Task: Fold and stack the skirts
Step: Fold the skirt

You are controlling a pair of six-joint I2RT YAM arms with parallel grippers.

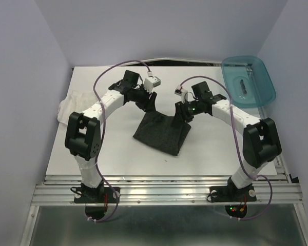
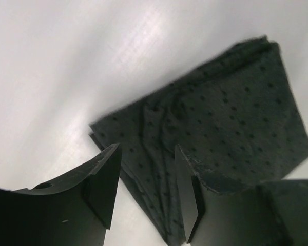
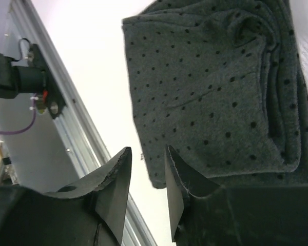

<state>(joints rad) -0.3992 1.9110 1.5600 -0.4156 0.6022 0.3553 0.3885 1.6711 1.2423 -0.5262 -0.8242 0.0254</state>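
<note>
Charcoal dotted skirt (image 1: 161,134) lies folded into a compact wedge mid-table (image 1: 118,159), with both grippers at its far edge. Left gripper (image 2: 146,192) jaws are spread and empty. Right gripper (image 3: 146,187) jaws are narrowly parted, nothing between. White skirt (image 1: 73,103) sits bunched at the table's left edge, well apart. Likely step: dark fold done or nearly. The next move calls for both grippers reaching down onto the dark one. Only the overhead view shows the white skirt; the wrist views show the dark skirt's stacked layers and dots.
</note>
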